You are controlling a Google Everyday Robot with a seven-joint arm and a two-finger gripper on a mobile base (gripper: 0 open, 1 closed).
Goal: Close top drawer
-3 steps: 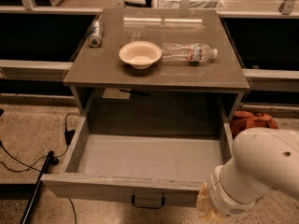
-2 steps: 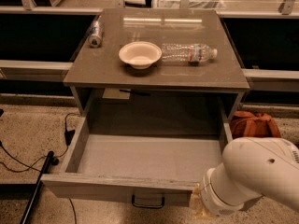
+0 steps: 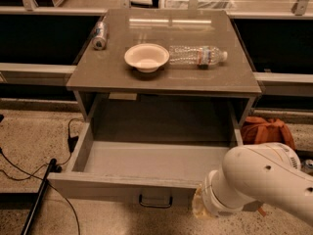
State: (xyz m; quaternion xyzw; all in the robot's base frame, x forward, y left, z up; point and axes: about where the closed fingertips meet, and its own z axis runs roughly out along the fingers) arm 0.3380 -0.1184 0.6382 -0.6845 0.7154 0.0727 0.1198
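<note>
The wide grey wood-grain top drawer (image 3: 146,161) stands open at lower centre, the hand (image 3: 199,210) by its front's right end, apart or together I cannot tell.

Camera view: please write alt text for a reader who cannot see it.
The top drawer of a grey cabinet stands pulled wide open and looks empty. The robot's white arm is at the lower right, its gripper low, close to the drawer front's right part. On the cabinet top lie a bowl, a plastic bottle and a can.
</note>
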